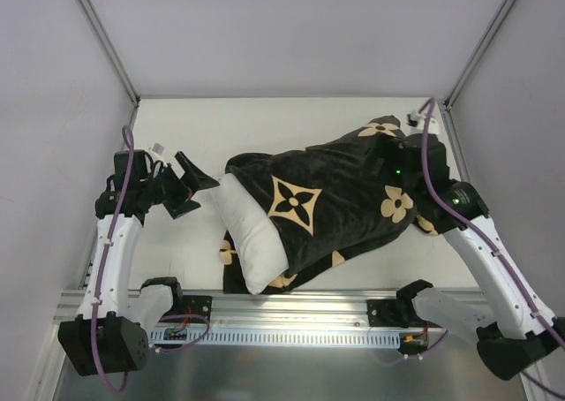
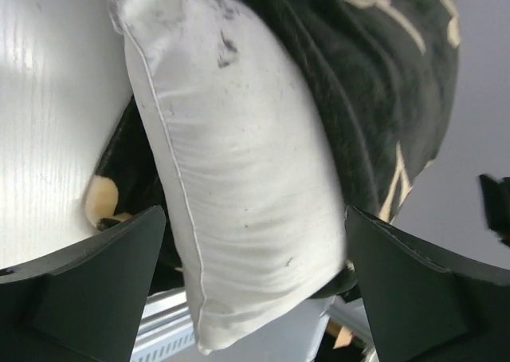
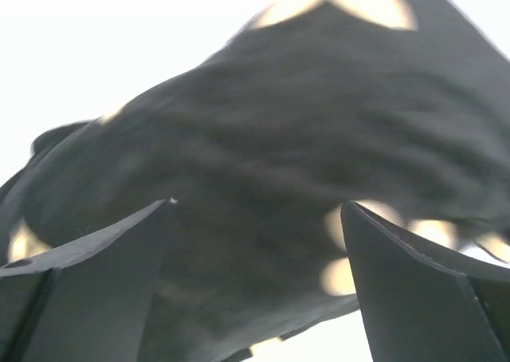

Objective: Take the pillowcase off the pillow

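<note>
The white pillow [image 1: 252, 242] sticks out of the left end of the black flower-printed pillowcase [image 1: 344, 189], which covers the rest of it and lies across the table's middle and right. My left gripper [image 1: 203, 193] is open, just left of the bare pillow end. In the left wrist view the pillow [image 2: 239, 163] fills the space between my open left gripper's [image 2: 255, 210] jaws, with the pillowcase [image 2: 374, 67] behind it. My right gripper [image 1: 388, 158] is over the pillowcase's far right end. In the right wrist view my right gripper [image 3: 257, 204] is open, with pillowcase fabric [image 3: 279, 115] close in front.
The white table [image 1: 265, 123] is bounded by grey walls on the left, back and right. An aluminium rail [image 1: 291, 308] runs along the near edge. A small white fitting sits on each of my arms.
</note>
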{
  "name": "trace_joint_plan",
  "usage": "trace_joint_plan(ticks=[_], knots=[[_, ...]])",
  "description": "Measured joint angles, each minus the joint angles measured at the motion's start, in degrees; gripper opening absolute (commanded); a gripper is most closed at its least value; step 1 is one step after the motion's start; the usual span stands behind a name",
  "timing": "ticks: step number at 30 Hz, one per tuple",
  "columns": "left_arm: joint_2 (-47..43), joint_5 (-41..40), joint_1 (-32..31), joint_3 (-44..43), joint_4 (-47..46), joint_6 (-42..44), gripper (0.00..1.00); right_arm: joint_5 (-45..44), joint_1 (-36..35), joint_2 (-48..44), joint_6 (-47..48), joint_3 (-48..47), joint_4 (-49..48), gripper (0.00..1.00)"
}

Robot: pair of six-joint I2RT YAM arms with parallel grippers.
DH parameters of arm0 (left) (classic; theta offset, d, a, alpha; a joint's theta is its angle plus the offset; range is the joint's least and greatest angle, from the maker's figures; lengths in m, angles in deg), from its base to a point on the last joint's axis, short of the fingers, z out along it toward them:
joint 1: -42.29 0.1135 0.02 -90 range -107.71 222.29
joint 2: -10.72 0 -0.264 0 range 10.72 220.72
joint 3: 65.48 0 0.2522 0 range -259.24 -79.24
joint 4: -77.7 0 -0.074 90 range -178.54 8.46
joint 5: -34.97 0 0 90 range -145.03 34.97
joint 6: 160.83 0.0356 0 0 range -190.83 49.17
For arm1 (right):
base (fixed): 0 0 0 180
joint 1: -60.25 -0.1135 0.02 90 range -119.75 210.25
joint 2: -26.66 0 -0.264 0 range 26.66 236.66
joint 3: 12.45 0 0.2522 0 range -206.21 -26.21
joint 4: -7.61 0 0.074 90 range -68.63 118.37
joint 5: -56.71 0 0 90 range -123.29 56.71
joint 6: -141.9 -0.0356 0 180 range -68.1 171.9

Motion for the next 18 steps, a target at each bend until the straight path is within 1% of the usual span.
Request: trace_joint_plan(ticks=[2,3,5,8,12,15,18], knots=[[1.66,-1.62,-3.23,0.00,-0.33,-1.16,0.99,-2.12,-9.79,3.15,0.13,-3.63,0.66,0.93],[2.54,-2.16,-3.85,0.00,-0.66,-1.73,0.99,-2.67,-12.79,4.48,0.35,-5.11,0.66,0.94],[4.48,-3.45,-4.55,0.17,-1.88,-2.58,0.99,-4.42,-20.44,10.38,1.57,-10.01,1.64,0.95],[6.95,-4.61,-4.96,1.14,-4.37,-4.07,0.99,-5.07,-28.59,21.38,4.94,-18.88,3.04,0.96],[10.21,-5.14,-5.95,3.78,-8.59,-6.49,0.99,-3.78,-35.10,36.63,10.40,-32.30,5.73,0.96],[13.29,-5.79,-7.10,5.51,-11.80,-8.31,0.99,-1.64,-37.27,46.27,13.40,-41.03,8.22,0.96],[16.92,-5.95,-8.44,6.34,-14.64,-10.05,0.99,0.50,-38.21,53.55,15.45,-47.89,10.78,0.98]])
